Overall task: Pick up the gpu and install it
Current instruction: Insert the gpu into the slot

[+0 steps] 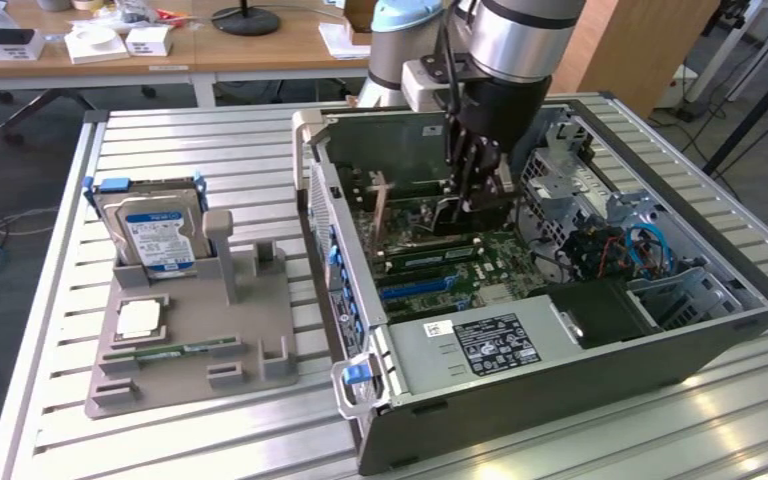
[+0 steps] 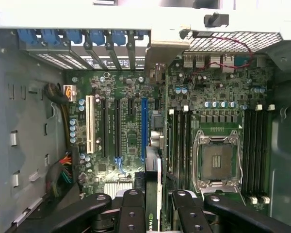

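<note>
The main danger is a misaligned seat: the gpu [image 2: 158, 187] hangs edge-down under the gripper [image 2: 154, 200], and the long blue slot [image 2: 144, 127] on the motherboard [image 2: 128, 94] lies just beneath and ahead of it. If the card's edge comes down a little to one side of that slot, or tilted along its length, it could jam on the slot wall or scrape nearby components. The narrow black slots beside the blue one look similar, so the wrong row is a real risk. A thin card pinched only at its upper edge may also pivot in the grip under pressure. I cannot tell whether its end lines up with the rear openings of the computer case [image 1: 704, 335].

The gripper is closed partway onto the gpu, one finger on each flat face, down inside the case.

The gpu looks thin, flat and dark, seen almost edge-on, with a green logo mark on top between the fingers [image 2: 131, 206]. From the exterior view it is a small dark slab [image 1: 472, 216] under the gripper [image 1: 474, 196], just above the board
</note>
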### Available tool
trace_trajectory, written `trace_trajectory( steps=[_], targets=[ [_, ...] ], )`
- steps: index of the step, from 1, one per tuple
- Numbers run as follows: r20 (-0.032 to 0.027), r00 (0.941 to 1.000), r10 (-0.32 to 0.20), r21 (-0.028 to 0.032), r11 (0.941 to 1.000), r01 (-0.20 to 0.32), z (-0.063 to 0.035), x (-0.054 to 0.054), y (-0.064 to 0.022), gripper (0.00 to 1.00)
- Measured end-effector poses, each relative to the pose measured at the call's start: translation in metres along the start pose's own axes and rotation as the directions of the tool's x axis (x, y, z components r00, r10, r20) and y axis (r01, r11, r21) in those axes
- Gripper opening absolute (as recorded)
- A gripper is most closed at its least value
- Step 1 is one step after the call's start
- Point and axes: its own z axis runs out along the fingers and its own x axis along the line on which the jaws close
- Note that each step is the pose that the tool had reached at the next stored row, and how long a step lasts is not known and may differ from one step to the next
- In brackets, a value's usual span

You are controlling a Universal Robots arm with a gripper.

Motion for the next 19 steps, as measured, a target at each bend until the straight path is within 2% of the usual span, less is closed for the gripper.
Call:
trace_trajectory(
  steps=[19],
  targets=[
    [-0.0001,1.0,0.0,-0.0007,1.0,0.0,0.0333,0.001,0.0003,0.26]
  ],
)
